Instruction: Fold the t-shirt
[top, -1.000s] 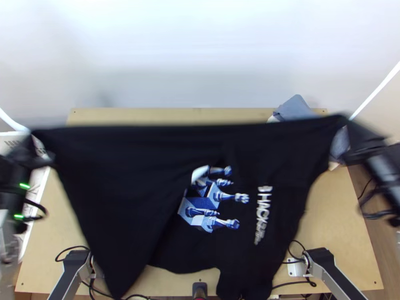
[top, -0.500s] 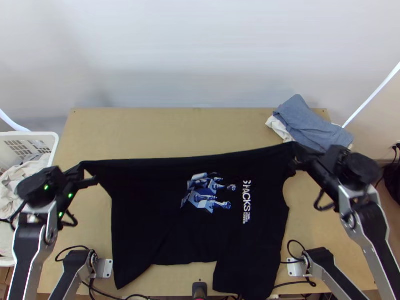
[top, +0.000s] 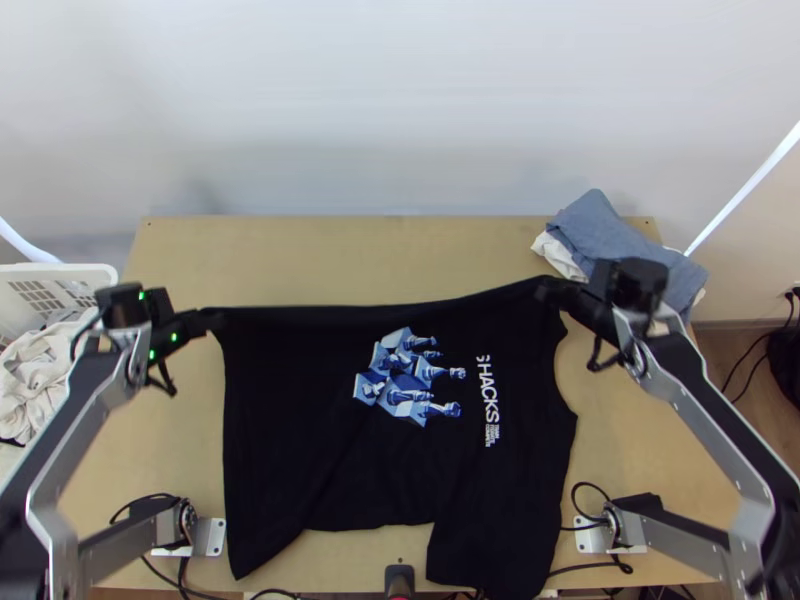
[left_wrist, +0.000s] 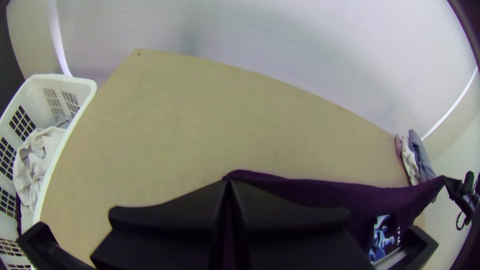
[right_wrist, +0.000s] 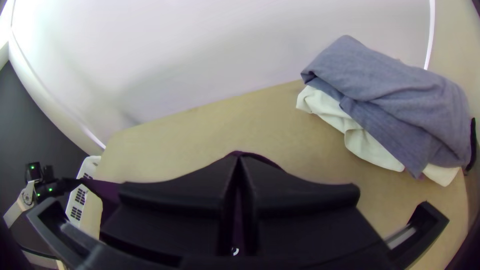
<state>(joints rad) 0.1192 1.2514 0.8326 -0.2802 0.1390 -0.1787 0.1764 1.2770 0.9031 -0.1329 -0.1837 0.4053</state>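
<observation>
Left pincer (top: 210, 320) and right pincer (top: 548, 291) gripped my shirt's (top: 290, 400) far edge over the bench (top: 390, 262); basket (top: 108, 272) left, cloths (top: 615, 245) far right, pale wall (top: 400, 110) beyond.

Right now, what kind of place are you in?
Probably a robot workspace set up for laundry folding: two arms are fixed at a wooden table, with a basket of clothes at one side and a pile of cloths at the other.

Silver-grey links (top: 692, 408) and black joints (top: 637, 283) are seen here; the left wrist (top: 126, 307) is dotted with green lights (top: 152, 353), black cable (top: 77, 345) beside it.
</observation>
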